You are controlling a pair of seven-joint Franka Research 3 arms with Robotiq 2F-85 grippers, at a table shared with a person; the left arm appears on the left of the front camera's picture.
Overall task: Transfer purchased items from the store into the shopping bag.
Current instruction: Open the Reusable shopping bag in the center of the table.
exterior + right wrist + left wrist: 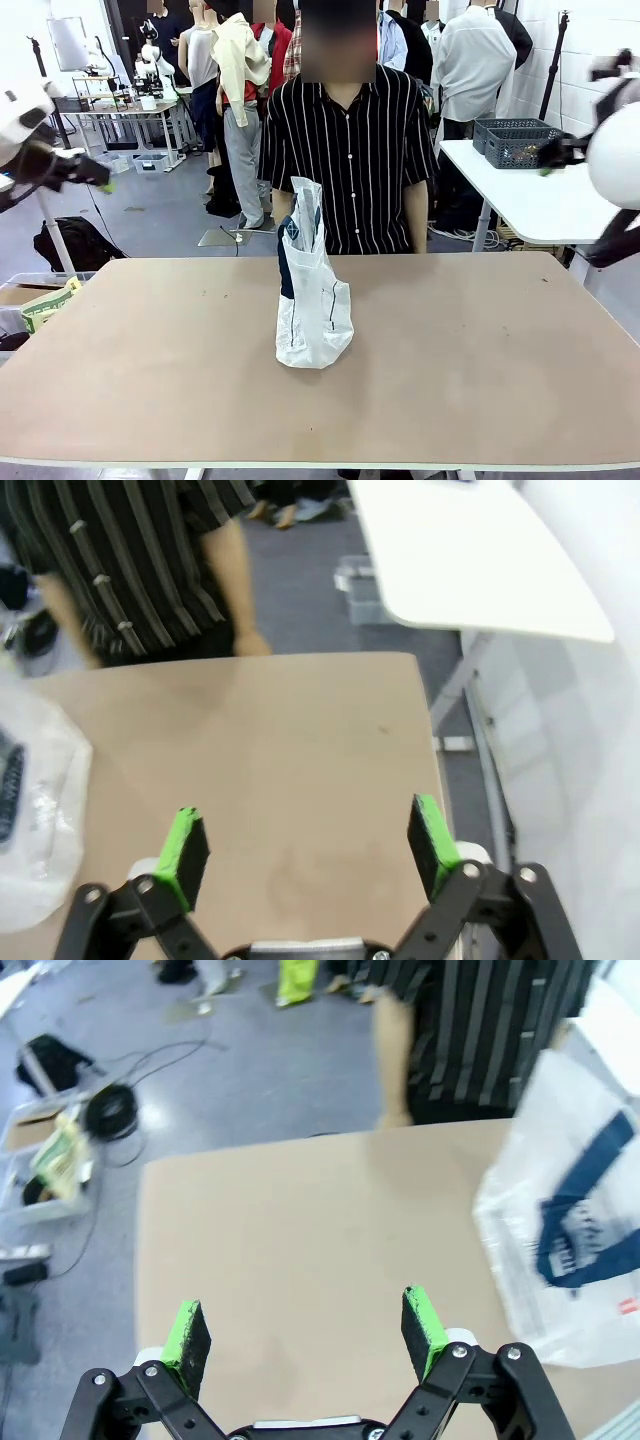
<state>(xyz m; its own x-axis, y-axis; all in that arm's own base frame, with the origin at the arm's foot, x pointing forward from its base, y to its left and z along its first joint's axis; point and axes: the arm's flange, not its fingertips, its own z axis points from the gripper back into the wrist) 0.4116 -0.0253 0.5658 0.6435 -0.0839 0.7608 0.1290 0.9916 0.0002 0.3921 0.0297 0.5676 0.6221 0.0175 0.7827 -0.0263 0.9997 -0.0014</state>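
The left gripper (305, 1338) holds its green pads (187, 1345) spread wide with nothing between them, hanging over bare table (300, 1220) well to the left of the shopping bag (315, 320). The right gripper (308, 840) is spread just as wide and empty, raised well to the bag's right. The bag stands upright with its dark handle hanging down against its side, the crinkled white plastic slumping at its base. What it holds cannot be made out. Just behind the bag, across the table's far edge, is a person (350, 150) in a striped shirt, arms hanging down.
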